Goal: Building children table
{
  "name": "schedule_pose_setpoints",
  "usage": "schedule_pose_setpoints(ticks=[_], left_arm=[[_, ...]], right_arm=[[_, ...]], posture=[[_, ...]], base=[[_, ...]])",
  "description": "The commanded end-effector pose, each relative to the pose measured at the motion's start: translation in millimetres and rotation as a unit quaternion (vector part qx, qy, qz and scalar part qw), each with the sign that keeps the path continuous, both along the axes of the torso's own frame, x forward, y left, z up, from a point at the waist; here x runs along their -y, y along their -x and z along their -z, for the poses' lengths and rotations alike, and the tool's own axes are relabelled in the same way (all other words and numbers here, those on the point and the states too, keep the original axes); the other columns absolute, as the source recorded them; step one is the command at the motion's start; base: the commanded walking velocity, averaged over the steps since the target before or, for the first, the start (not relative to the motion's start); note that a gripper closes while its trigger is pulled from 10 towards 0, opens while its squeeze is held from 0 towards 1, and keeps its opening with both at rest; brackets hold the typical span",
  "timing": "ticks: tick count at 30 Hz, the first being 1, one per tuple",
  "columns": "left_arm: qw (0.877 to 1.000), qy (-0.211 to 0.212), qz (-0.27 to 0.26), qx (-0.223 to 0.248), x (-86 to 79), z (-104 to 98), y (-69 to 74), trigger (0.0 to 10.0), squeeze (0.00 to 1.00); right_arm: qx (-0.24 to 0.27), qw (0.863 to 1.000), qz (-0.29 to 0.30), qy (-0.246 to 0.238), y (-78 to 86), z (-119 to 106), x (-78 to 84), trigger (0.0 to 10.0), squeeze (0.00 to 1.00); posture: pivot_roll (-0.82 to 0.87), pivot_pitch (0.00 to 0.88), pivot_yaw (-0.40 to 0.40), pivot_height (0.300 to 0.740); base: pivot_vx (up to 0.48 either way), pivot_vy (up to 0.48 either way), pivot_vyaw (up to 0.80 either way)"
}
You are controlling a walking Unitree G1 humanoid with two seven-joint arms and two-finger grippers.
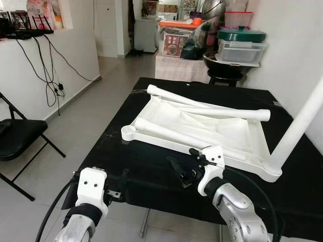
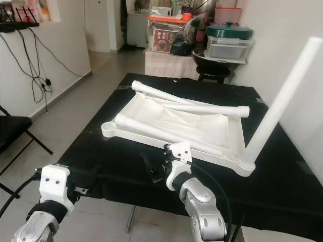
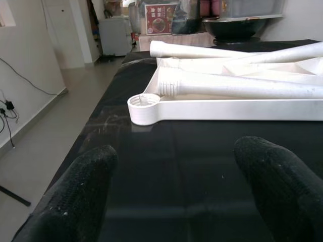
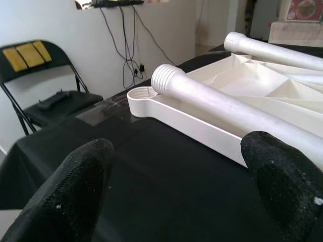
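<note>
While both grippers, left gripper [image 1: 117, 185] and right gripper [image 1: 177, 171], hover spread apart and empty, tabletop [image 1: 202, 126] lies inverted on the black table [image 1: 151, 166]; loose legs [image 1: 171, 132] probably roll if nudged.

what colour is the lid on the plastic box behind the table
Dark green: the round lid sits on a clear plastic storage box, clearest in the left eye view.
</note>
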State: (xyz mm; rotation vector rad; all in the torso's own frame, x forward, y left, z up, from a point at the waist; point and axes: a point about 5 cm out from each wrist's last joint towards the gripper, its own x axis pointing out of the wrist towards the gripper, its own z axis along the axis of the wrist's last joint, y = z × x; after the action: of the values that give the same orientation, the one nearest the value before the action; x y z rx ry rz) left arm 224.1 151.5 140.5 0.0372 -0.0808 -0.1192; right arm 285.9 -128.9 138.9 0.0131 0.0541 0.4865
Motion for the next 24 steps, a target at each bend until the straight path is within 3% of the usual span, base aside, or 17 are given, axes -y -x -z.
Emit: schedule_pose_setpoints(ticks=[1,10,17,24], left_arm=[[1.000,-0.006,-0.006,-0.006,-1.5,3,-2.7,10.0,0.00],[1.000,0.007,-0.015,-0.015,-8.0,5,-3.5,10.0,0.00],[1.000,0.008,-0.015,-0.015,-8.9,5,-3.3,10.0,0.00],[1.000,0.006,-0.002,-0.014,-8.3,4,-3.7,10.0,0.00]], right_arm=[[0.008,1.000,0.007,0.013,-3.0,0,0.5,10.0,0.00],[0.021,0.999,0.004,0.027,-9.6,-1,-6.4,10.0,0.00],[0.018,1.000,-0.010,0.007,-8.6,1,-9.1,10.0,0.00],[0.023,1.000,-0.020,0.008,-9.0,0,-12.0,10.0,0.00]], posture=[[0.02,0.009,-0.048,0.740],[0.03,0.004,-0.045,0.740],[0.03,0.005,-0.044,0.740],[0.03,0.008,-0.048,0.740]], base=[[0.000,0.000,0.00],[0.000,0.000,0.00],[0.000,0.000,0.00],[0.338,0.000,0.34]])
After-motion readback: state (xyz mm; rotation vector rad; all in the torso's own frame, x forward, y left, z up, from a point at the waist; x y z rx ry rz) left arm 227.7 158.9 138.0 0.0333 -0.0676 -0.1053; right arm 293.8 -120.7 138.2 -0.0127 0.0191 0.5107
